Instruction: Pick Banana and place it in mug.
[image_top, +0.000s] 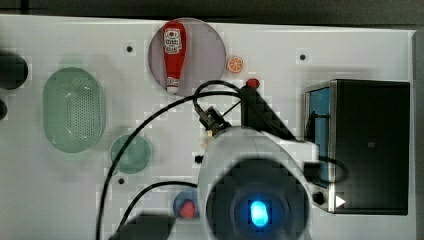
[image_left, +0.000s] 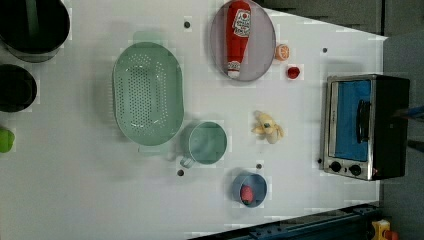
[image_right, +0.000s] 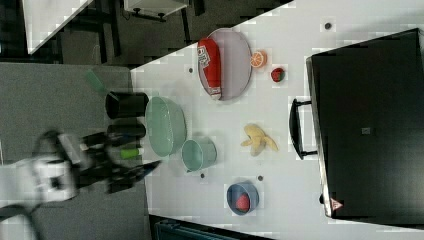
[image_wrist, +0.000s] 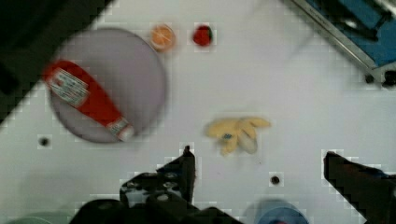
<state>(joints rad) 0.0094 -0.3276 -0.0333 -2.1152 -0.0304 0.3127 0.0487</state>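
The banana (image_left: 268, 128) is a yellow peeled bunch lying on the white table (image_left: 75, 190), between the mug and the toaster oven; it also appears in the right view (image_right: 257, 138). The mug (image_left: 207, 142) is a small round pale green cup with a handle nub, standing upright beside the oval basket (image_top: 131, 154) (image_right: 198, 154). In the wrist view my gripper (image_wrist: 259, 161) is open wide with nothing between its fingers. It hangs above the table, and the banana (image_wrist: 237, 133) lies far below the fingertips. In the top view my arm (image_top: 255, 200) covers the banana's spot.
A green perforated oval basket (image_left: 147, 95) stands next to the mug. A grey plate (image_left: 260, 50) carries a ketchup bottle (image_left: 237, 35), with an orange slice (image_left: 282, 51) and a small red fruit (image_left: 293, 72) beside it. A toaster oven (image_left: 365, 125) and a blue bowl (image_left: 249, 190) flank the banana.
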